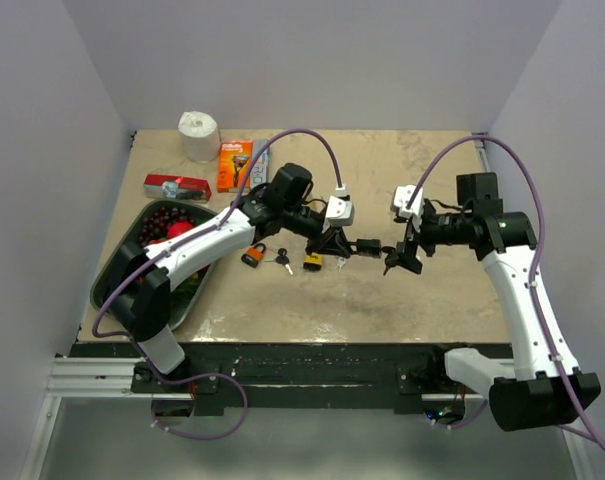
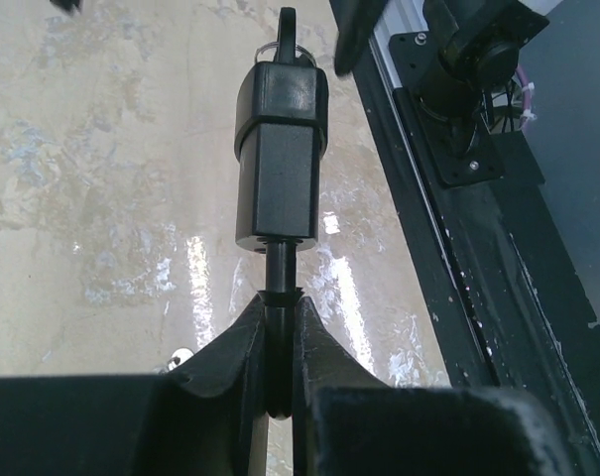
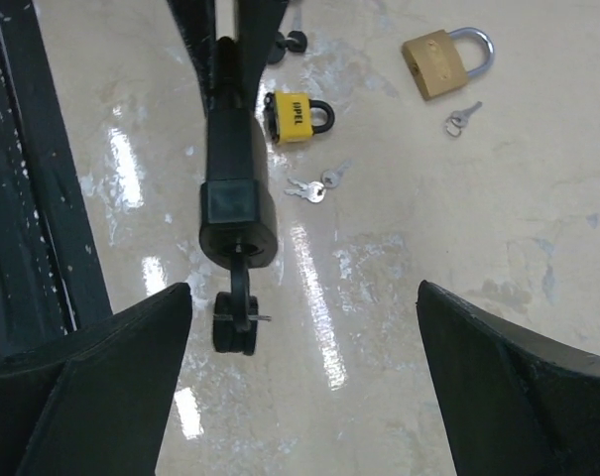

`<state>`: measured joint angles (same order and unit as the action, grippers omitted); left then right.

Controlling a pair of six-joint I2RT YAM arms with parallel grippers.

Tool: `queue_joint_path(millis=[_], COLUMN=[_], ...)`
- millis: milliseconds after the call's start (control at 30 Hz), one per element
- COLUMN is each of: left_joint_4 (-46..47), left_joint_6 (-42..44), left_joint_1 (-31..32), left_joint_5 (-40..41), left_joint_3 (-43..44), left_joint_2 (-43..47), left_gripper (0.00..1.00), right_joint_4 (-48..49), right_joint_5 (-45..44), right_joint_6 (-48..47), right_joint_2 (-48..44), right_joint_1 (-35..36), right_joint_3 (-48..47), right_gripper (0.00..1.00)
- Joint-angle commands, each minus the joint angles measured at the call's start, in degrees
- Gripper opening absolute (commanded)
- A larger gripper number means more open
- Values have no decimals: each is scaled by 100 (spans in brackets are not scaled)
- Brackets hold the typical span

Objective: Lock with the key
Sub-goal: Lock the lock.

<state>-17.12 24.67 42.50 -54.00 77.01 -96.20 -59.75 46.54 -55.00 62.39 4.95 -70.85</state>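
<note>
A black padlock [image 2: 280,159] hangs in the air over the table, and my left gripper [image 2: 278,302] is shut on its shackle. From above, the lock [image 1: 367,245] points right, toward my right gripper [image 1: 404,256]. A black-headed key [image 3: 234,307] sits in the keyhole at the lock's end [image 3: 238,223], with a small ring through it. My right gripper [image 3: 304,377] is open wide just short of that key, its left finger [image 3: 101,377] close beside it without touching. Nothing lies between the right fingers.
On the table under the lock lie a yellow padlock [image 3: 295,114], a brass padlock [image 3: 443,59] and loose small keys [image 3: 309,188]. A tray of red fruit [image 1: 117,275], a red packet [image 1: 178,186], an orange box [image 1: 234,165] and a paper roll [image 1: 198,135] stand at the left and back.
</note>
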Motion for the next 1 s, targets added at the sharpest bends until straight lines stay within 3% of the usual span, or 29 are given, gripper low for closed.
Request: queue_joint_path(millis=[0, 200, 300, 433, 633, 967], left_joint_4=[456, 491, 491, 508, 614, 737], left_joint_6=[30, -14, -32, -76, -243, -305], left_joint_1=[13, 39, 48, 48, 48, 48], left_joint_5=[-287, -260, -295, -304, -322, -287], left_joint_3=[551, 666, 683, 692, 631, 604], left_joint_2=[84, -4, -4, -4, 23, 14], left_gripper=[0, 0, 0, 0, 0, 0], right_joint_4=[-275, 296, 499, 692, 1167, 1422], right_joint_5=[154, 109, 153, 22, -268, -295], right_joint_6=[-538, -256, -204, -213, -125, -46], right_joint_2=[-34, -34, 1, 19, -148, -113], right_joint_1=[348, 586, 656, 744, 920, 1096], right_joint_3=[-105, 124, 238, 440, 721, 704], right_gripper=[99, 98, 93, 74, 69, 51])
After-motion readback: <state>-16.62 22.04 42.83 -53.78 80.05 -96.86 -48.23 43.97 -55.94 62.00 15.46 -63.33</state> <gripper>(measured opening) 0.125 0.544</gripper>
